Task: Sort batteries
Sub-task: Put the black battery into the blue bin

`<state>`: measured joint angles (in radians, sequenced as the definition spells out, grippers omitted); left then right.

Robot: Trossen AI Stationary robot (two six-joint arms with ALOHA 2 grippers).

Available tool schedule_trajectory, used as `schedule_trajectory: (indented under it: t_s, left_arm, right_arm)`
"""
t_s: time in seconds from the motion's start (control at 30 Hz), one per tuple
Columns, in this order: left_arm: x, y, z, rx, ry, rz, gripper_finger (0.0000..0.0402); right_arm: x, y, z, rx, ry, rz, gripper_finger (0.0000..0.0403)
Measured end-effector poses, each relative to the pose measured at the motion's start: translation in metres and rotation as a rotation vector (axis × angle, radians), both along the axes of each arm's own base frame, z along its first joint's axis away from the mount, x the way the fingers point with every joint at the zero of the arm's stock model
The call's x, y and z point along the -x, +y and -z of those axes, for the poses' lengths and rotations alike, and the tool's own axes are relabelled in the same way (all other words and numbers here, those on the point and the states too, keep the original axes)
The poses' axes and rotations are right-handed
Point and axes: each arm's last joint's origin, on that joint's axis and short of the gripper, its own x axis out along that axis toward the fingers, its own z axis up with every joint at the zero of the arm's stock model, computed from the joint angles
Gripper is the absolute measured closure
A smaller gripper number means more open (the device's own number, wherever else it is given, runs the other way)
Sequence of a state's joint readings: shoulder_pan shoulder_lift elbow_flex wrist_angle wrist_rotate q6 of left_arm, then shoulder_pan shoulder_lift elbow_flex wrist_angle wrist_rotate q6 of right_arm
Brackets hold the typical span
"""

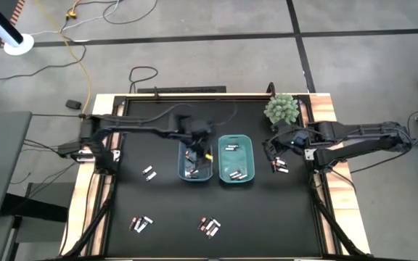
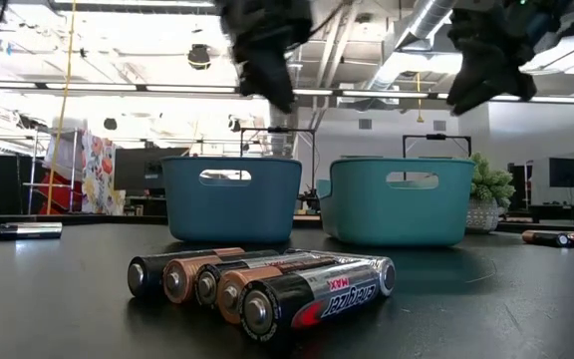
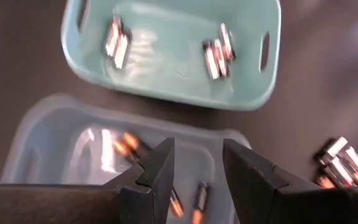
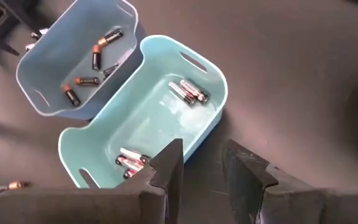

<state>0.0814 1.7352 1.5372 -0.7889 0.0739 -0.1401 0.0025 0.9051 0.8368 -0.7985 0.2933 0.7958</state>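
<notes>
Hovering empty-jawed above the blue bin (image 1: 196,164), the left gripper (image 3: 197,168) should lift clear before seeking batteries (image 1: 210,227); the right gripper (image 4: 201,171), open and empty, waits beside the teal bin (image 1: 236,159).

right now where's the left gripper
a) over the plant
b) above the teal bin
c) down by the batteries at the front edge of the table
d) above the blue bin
d: in the high view the left gripper hangs over the blue bin, and its wrist view looks down into that bin past open, empty fingers.
</notes>
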Motion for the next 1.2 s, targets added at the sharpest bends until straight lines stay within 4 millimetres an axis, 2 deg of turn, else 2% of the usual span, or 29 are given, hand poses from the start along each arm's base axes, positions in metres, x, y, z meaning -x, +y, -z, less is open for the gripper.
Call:
schedule_trajectory:
  t_s: [0.13,0.2,0.37,0.57,0.73,0.93,1.07,1.2]
  left_arm:
    - [0.041,-0.002,0.020,0.053,-0.038,-0.086,0.0272]
    - [0.065,-0.002,0.023,0.067,-0.069,-0.121,0.0272]
    - [0.123,-0.004,0.018,0.089,-0.142,-0.234,0.0272]
    - [0.171,-0.005,0.003,0.021,-0.276,-0.324,0.0272]
    - [0.193,-0.007,-0.012,0.012,-0.383,-0.326,0.0272]
    - [0.205,-0.008,-0.020,0.029,-0.445,-0.337,0.0272]
    - [0.206,-0.008,-0.021,0.035,-0.449,-0.342,0.0272]
    - [0.204,-0.008,-0.019,0.073,-0.441,-0.380,0.0272]
  right_arm:
    - [0.008,0.000,-0.007,-0.002,0.081,-0.025,0.0275]
    - [0.013,0.001,-0.006,-0.029,0.137,-0.055,0.0275]
    - [0.024,0.000,0.005,-0.110,0.348,-0.112,0.0275]
    - [0.022,-0.004,0.019,-0.116,0.582,-0.136,0.0275]
    - [0.011,-0.012,0.033,-0.158,0.724,-0.210,0.0275]
    - [-0.004,-0.030,0.047,-0.127,0.757,-0.314,0.0275]
    - [0.002,-0.039,0.060,-0.123,0.720,-0.347,0.0275]
    - [0.012,-0.040,0.066,-0.129,0.665,-0.339,0.0275]
